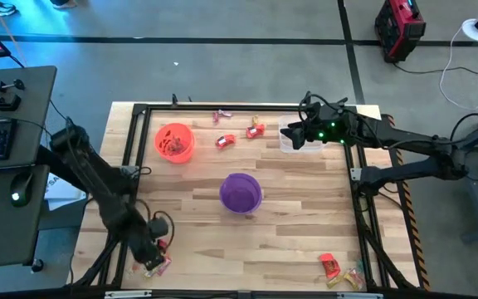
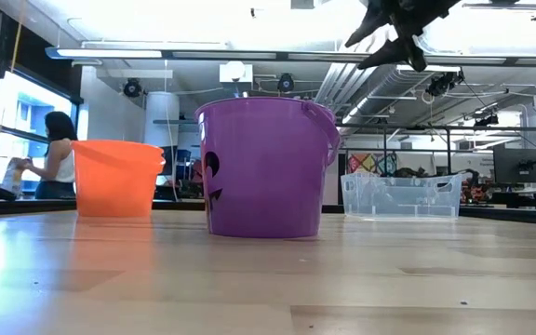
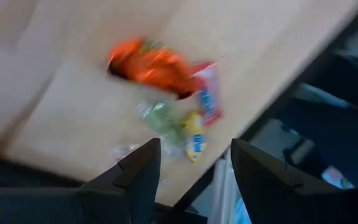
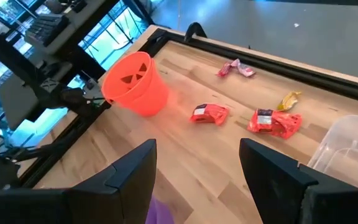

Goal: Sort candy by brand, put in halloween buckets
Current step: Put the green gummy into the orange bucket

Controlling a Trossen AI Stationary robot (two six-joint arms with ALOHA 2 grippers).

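The candy nearest the work is a small heap of wrapped sweets, orange, green, yellow and red, lying directly ahead of and just below the left tool, whose fingers stand wide with nothing between them; these pieces look light, soft and crinkly, their film probably slippery, so I judge a pinch across the thick middle of one wrapper safer than a grab at a twisted end; since they lie touching, one may drag a neighbour along; more red pieces and a pink one lie on the surface ahead of the right tool, which hovers open and empty high over the clear tub; the orange bucket stands beyond those sweets from the right tool, with some candy already inside; the purple bucket sits between the two tools, mid-surface; another few sweets lie well apart from both tools, at the surface near corner.
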